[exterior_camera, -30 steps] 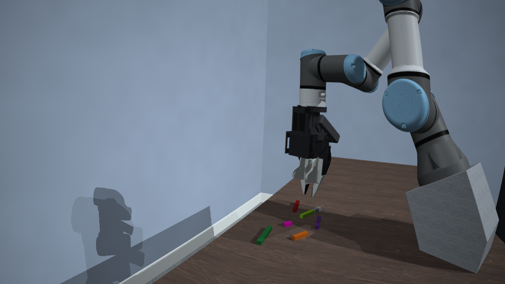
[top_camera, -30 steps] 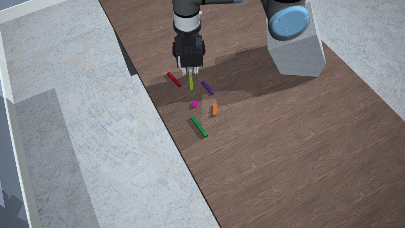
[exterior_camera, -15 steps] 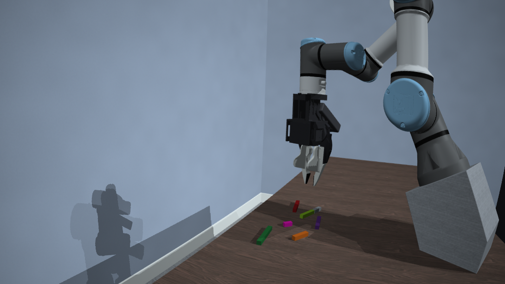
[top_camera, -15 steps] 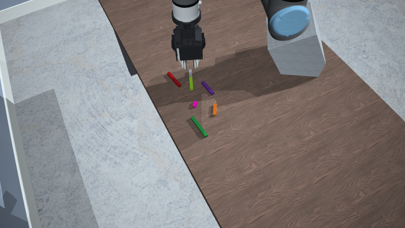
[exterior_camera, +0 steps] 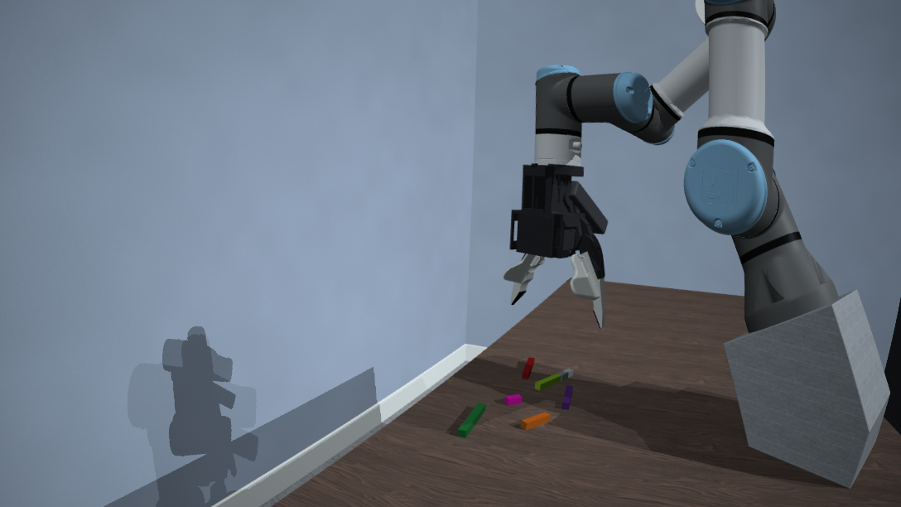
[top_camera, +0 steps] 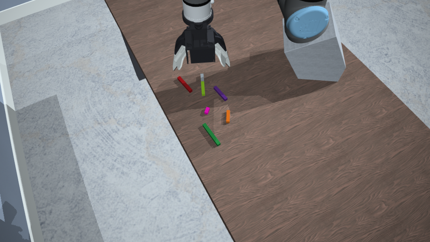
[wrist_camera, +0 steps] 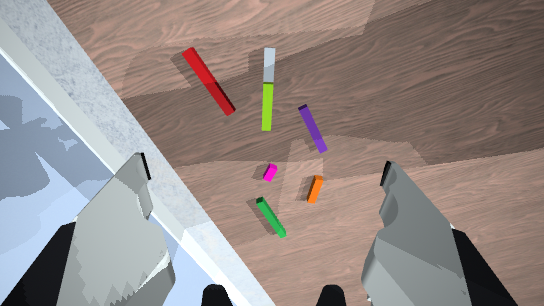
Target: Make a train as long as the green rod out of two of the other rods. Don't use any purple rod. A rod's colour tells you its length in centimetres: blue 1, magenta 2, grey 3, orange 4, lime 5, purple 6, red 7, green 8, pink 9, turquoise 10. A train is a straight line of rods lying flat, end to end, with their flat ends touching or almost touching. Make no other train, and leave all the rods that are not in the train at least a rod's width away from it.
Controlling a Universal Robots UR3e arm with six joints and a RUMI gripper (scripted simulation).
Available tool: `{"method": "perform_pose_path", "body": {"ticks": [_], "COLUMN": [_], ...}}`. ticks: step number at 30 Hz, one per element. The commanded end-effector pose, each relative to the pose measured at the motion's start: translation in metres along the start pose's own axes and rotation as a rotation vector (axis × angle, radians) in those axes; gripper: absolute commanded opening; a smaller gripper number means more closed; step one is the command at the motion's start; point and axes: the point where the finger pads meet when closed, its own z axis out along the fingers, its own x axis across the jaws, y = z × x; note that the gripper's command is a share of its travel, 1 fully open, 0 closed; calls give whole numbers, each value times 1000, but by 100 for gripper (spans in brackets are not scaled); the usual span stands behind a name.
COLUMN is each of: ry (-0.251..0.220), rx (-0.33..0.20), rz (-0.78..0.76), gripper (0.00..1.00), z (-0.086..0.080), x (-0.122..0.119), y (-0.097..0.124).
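Your gripper is wide open, holding nothing, above the grey rod and lime rod, lined up end to end.

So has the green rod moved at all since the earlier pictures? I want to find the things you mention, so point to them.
No. In the top view, the green rod [top_camera: 211,134] [exterior_camera: 471,420] [wrist_camera: 271,218] lies at the same spot and angle beside the table's edge [top_camera: 192,159].
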Motion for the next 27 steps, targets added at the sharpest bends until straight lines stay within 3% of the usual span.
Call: {"method": "perform_pose_path", "body": {"ticks": [1,17,27], "ry": [-2,-2,-2], "rx": [0,0,0], "rz": [0,0,0], "gripper": [100,100,100], "z": [-1,-2,-23], "x": [-1,-1,-1], "y": [0,0,0]}}
